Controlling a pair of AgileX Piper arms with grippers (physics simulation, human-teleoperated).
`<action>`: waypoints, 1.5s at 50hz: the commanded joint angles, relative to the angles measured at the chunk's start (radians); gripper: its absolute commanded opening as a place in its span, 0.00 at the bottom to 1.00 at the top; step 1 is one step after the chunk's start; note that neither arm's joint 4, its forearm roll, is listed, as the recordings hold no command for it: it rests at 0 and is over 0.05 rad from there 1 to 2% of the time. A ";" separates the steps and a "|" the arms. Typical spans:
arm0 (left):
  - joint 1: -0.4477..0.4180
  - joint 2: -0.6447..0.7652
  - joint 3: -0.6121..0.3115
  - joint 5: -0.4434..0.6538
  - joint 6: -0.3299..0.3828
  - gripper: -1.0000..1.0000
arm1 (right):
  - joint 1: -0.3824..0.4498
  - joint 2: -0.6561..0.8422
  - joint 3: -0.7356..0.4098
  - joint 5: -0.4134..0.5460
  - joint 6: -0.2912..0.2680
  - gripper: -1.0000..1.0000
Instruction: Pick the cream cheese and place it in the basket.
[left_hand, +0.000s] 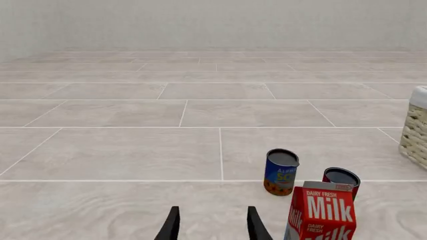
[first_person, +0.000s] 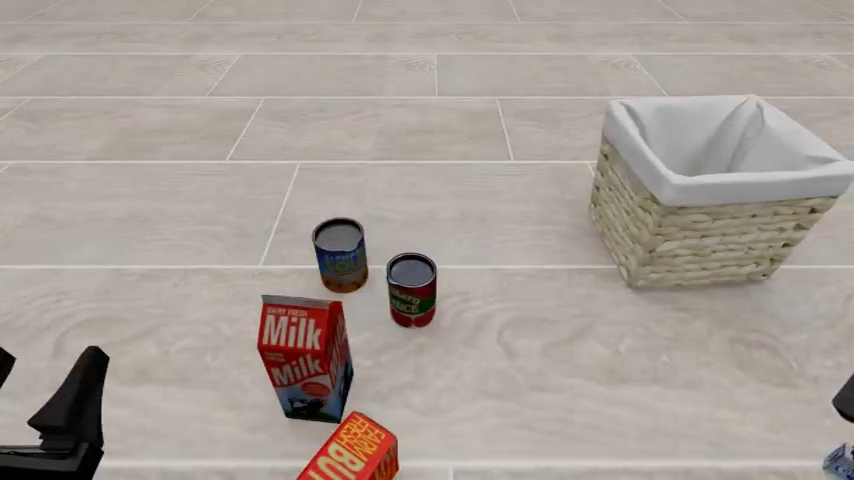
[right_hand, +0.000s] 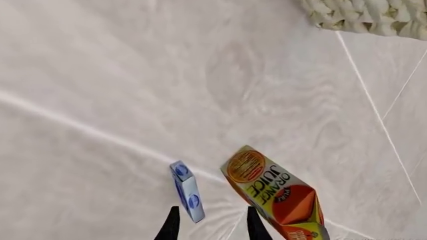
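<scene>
A red-and-blue carton printed "DAIRY FRESH Milk" in white is seen upright on the counter in the front view. Just beyond it two open-topped cans stand close together but apart: a blue can with a yellow-and-orange label, its letters only partly legible in the left wrist view, and a red can with a green band whose print is too small to be read. At the near edge a red-orange box with yellow letters, "BU…" being all that can be made out, lies tilted and cut off by the frame.

The cream cheese is shown in the right wrist view standing on a narrow edge on the counter, its long axis running from the right tool outward; dark blue round marks are visible on its pale face, no words legible. Just beside it lies an "ORANGE JUICE" carton, apart from it. The right tool's fingers are held apart, with the cheese's near end between the tips.

The basket, white-lined, stands at the far right, well apart from the cheese.

The left tool is held apart over bare counter.
</scene>
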 joint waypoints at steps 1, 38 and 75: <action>0.000 0.000 0.000 0.000 0.000 1.00 | -0.041 0.105 0.018 -0.099 -0.009 1.00; 0.000 0.000 0.000 0.000 0.000 1.00 | -0.123 0.394 0.132 -0.411 -0.098 0.00; 0.000 0.000 0.000 0.000 0.000 1.00 | 0.158 -0.181 -0.085 0.183 0.214 0.00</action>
